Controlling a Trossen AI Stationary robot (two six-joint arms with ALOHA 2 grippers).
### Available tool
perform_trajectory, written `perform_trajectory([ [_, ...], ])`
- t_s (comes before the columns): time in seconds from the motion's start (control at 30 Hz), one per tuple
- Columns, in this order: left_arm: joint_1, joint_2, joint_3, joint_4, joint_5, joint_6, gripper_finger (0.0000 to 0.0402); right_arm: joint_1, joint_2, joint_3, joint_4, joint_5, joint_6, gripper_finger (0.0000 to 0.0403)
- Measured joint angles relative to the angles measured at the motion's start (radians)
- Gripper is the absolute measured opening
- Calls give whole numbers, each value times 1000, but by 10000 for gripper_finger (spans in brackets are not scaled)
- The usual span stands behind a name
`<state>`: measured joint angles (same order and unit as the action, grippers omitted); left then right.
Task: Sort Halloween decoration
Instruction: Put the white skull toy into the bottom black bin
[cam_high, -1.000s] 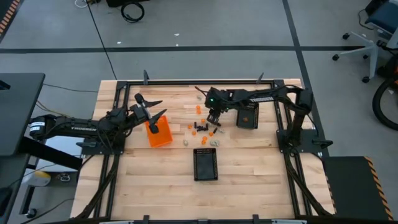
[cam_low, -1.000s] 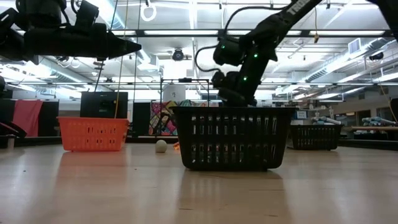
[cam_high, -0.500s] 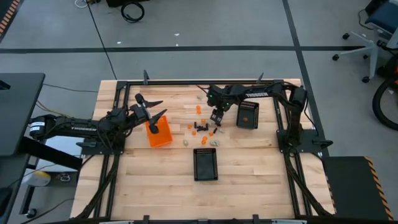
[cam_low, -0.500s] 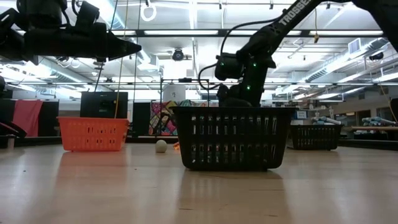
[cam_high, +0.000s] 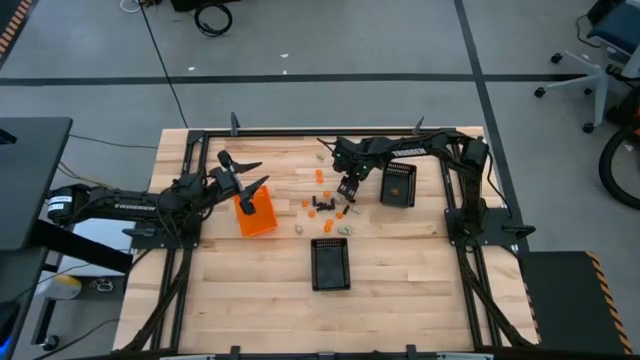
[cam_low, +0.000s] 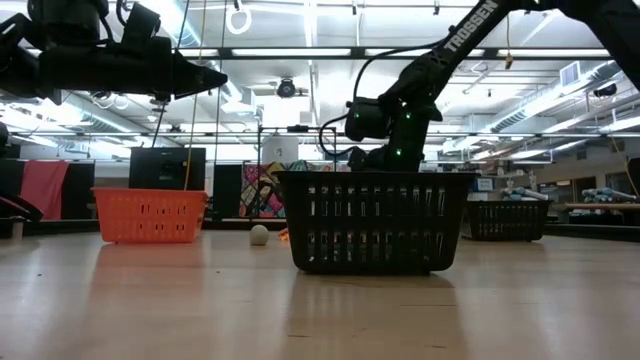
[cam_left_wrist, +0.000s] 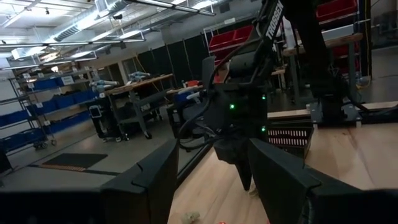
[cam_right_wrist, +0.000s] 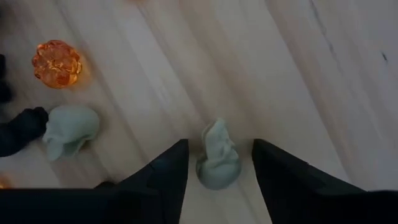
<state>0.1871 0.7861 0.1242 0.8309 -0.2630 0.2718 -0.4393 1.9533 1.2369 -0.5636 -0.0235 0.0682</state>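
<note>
Pale grey-white piece sits between the right tool's spread fingers, ungripped.

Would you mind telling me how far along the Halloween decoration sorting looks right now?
Little looks done: whether anything is in the orange bin or the near black mesh bin can't be made out. In hand: the right claw is open, straddling a pale ghost piece on the table. The left claw hovers open above the orange bin. Left: the scattered pieces, including an orange pumpkin and pale skull.
</note>
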Motion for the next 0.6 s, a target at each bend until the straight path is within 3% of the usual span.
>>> perform_trajectory([
  [0.6,0,0,0,0,0,-26,203,19,3,22,-47,-4,-57,104],
])
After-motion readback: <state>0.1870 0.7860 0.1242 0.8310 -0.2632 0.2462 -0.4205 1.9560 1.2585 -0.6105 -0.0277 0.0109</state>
